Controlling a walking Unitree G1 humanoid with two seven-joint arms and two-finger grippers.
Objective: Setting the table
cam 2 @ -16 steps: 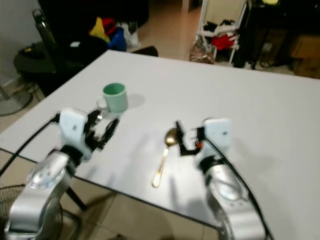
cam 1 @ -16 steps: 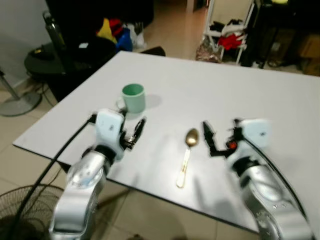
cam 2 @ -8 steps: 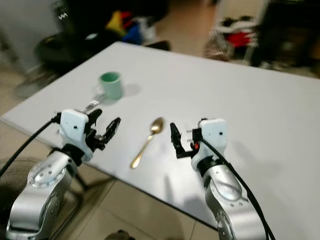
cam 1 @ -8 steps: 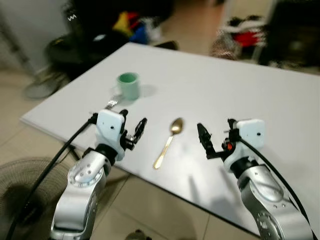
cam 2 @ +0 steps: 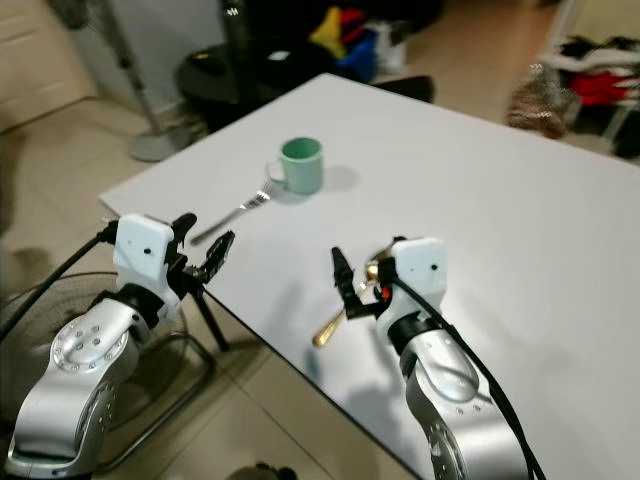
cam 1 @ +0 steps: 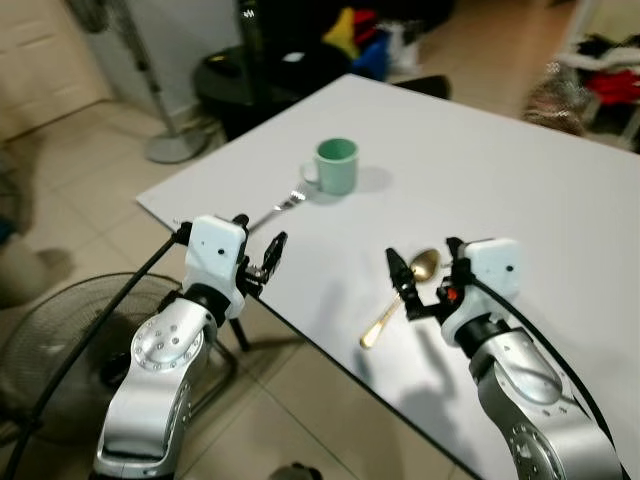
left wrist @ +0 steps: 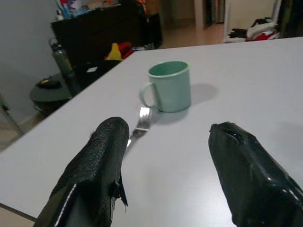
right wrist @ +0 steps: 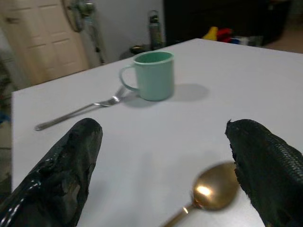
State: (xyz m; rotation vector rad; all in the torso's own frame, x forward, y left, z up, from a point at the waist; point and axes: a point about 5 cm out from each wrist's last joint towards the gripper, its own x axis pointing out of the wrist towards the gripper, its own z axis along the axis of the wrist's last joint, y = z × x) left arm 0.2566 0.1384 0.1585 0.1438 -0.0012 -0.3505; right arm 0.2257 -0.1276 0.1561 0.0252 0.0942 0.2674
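Note:
A mint-green mug (cam 1: 336, 166) stands upright near the corner of the white table (cam 1: 520, 190). A silver fork (cam 1: 276, 210) lies just beside it, toward the table edge. A gold spoon (cam 1: 381, 321) lies nearer me, its bowl seen between the fingers of my right gripper (cam 1: 424, 266), which hovers open and empty well above it. My left gripper (cam 1: 260, 240) hangs open and empty at the table edge, short of the fork. The left wrist view looks past both fingers (left wrist: 102, 161) at the fork (left wrist: 139, 126) and mug (left wrist: 169, 86). The right wrist view has the spoon (right wrist: 212, 192), mug (right wrist: 154, 74) and fork (right wrist: 79, 111).
A floor fan (cam 1: 55, 345) lies below the table corner on my left. A fan stand base (cam 1: 176, 149) and a black side table with a bottle (cam 1: 262, 62) stand beyond the corner. Clothes and bags (cam 1: 600, 85) lie at the back right. Tiled floor surrounds the table.
The whole picture has swung, so the camera moved: the table corner is now in front and the fork has come into sight. Both grippers stay open; the right one now sits over the spoon's bowl.

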